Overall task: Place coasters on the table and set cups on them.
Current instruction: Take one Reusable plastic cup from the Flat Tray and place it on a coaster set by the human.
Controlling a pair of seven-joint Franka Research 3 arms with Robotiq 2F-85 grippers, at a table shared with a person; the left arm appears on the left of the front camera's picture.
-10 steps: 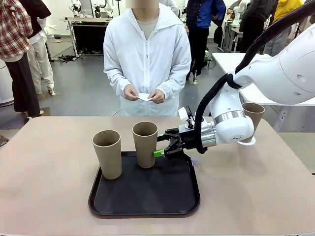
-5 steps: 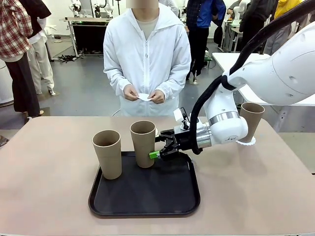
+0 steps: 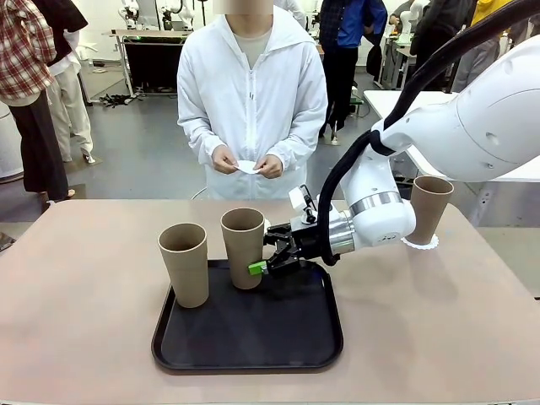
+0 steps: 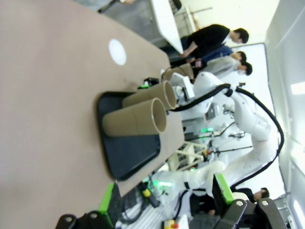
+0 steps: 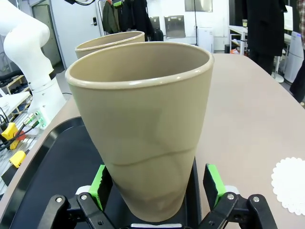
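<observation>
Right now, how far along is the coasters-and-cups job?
Done: one tumbler stands on a doily at far right. In hand: the open right gripper brackets a second tumbler on the black tray; a bare doily lies nearby. Left: that tumbler, the third tumbler, and the white piece in the person's hands.

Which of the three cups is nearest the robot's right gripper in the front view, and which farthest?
1. Right-hand cup on the black tray, between the open fingers of the right gripper.
2. Left-hand cup, on the tray's left.
3. Third cup, on the coaster at the table's right.
</observation>
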